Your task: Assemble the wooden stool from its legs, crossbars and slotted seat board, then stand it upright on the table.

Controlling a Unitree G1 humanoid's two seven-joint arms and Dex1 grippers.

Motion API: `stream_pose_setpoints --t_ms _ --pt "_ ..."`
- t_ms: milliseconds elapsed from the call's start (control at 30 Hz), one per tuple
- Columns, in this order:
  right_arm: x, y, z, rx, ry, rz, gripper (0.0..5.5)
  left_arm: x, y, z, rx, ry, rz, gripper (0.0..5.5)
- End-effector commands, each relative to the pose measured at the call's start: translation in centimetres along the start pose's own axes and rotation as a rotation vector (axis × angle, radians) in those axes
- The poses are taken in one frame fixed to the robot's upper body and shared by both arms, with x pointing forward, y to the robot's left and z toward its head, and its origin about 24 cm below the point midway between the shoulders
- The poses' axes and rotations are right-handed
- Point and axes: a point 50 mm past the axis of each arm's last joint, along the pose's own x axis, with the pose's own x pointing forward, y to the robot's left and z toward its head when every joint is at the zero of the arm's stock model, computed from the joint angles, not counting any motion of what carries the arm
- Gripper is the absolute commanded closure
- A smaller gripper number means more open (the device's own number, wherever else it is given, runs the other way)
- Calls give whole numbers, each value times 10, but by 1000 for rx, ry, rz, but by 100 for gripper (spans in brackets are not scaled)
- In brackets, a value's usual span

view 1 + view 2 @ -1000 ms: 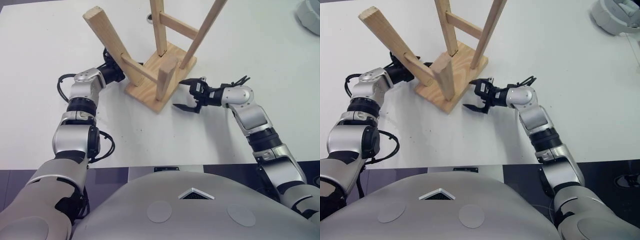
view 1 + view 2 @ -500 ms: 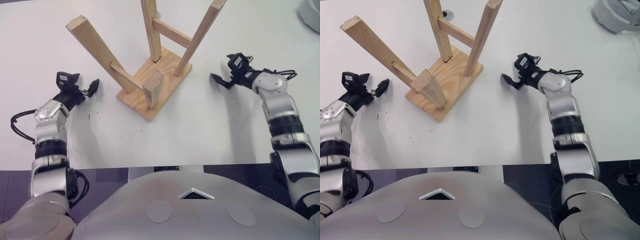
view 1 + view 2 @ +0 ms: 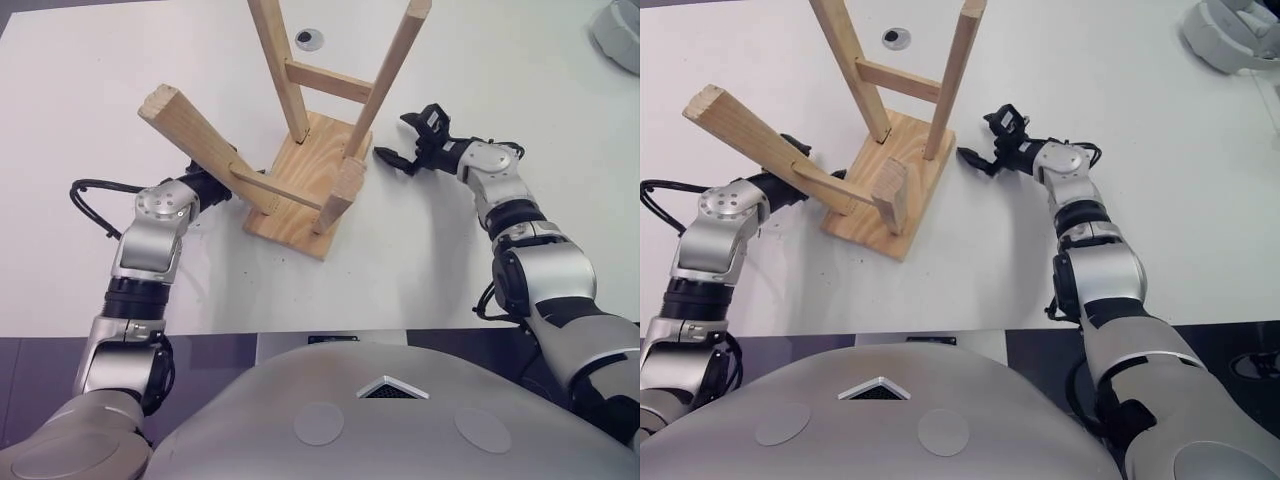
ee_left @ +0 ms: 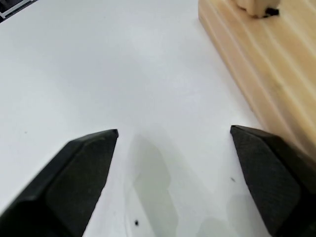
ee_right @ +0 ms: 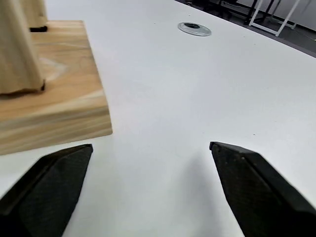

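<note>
The wooden stool stands upside down, its seat board [image 3: 296, 195] flat on the white table [image 3: 420, 260] and its legs pointing up. Two far legs are joined by a crossbar [image 3: 326, 80]. A near leg [image 3: 192, 130] leans out to the left, tied by a second crossbar [image 3: 276, 190] to the other near leg [image 3: 341, 194]. My left gripper [image 4: 174, 130] is open just left of the seat board [image 4: 256, 64], low behind the leaning leg. My right gripper [image 3: 395, 138] is open at the board's right corner [image 5: 54, 98], holding nothing.
A round cable grommet [image 3: 308, 39] sits in the table behind the stool. A white object [image 3: 620, 30] lies at the far right corner. A black cable [image 3: 88, 195] loops beside my left arm. Bare table lies in front of the stool.
Both grippers, spread wide from the stool half a second ago, have come back in to the seat board's two sides. The stool looks slightly turned.
</note>
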Motion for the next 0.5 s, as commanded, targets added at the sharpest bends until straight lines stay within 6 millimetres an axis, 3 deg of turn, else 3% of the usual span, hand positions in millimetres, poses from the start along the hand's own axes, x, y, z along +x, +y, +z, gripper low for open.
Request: stream_pose_setpoints --t_ms 33,133,267,400,500 --pt "-41 12 -36 -65 163 127 105 6 12 -13 -43 18 72 129" --pt "-41 17 -27 -113 139 159 105 5 25 -23 -32 -35 6 129" --pt "-24 41 -10 -187 140 295 105 21 36 -24 87 -4 -119 129" --pt "-12 60 0 -238 205 398 105 45 19 -7 94 -53 -281 129" --pt "-23 42 6 -260 245 333 105 53 -3 -4 128 -76 -447 129"
